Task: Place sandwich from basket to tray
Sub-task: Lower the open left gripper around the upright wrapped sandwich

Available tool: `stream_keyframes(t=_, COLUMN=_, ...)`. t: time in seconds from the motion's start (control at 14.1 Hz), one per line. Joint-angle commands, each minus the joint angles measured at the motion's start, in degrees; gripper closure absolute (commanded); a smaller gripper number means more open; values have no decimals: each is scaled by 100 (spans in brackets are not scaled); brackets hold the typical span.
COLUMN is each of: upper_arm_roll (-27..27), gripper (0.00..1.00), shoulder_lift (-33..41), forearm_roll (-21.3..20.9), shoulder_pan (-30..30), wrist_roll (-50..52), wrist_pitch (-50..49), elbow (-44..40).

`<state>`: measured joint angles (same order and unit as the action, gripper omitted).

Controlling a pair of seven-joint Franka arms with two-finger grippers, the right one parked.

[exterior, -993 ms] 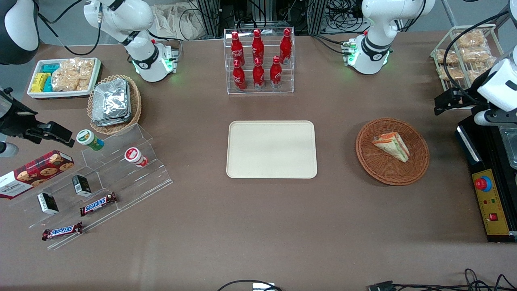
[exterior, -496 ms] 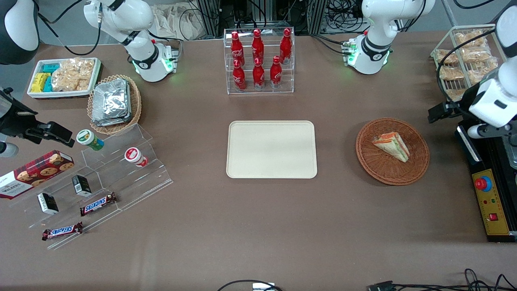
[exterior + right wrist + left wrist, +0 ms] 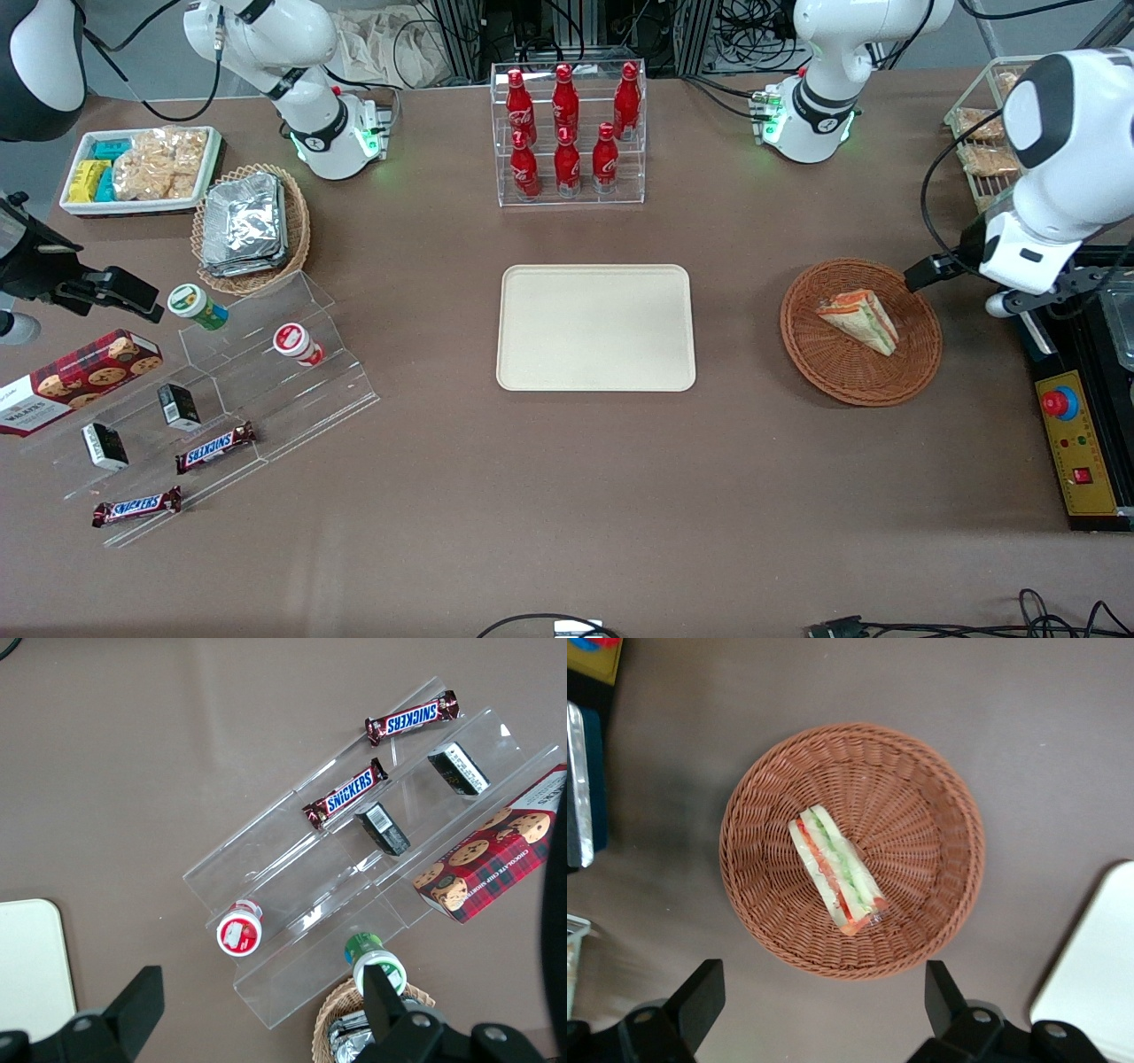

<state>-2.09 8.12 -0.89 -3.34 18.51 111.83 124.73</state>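
Presently: one small triangular wrapped sandwich with orange-red and green filling, lying near the middle of a round reddish-brown wicker basket, toward the working arm's end of the table. One left-arm two-finger gripper, fingers spread wide and holding nothing, above the table just beside the basket's rim. One flat beige rectangular tray, mid-table, apart from the basket.

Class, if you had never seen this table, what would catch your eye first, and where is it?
The sandwich lying in the round basket, with the pincer open above them. Then the bare tray mid-table, and the red bottles in a clear rack, farther from the camera.
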Motion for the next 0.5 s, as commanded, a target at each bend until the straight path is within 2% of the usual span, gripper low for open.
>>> stream_keyframes(t=0.0, upper_arm_roll=-19, gripper=0, shoulder_lift=330, forearm_roll=63, shoulder_pan=-114, wrist_roll=406, wrist_pitch=496, elbow=656)
stream_keyframes(t=0.43, upper_arm_roll=-72, gripper=0, shoulder_lift=199, forearm_roll=54, shoulder_pan=-44, wrist_roll=1496, wrist_pitch=2060, elbow=1658)
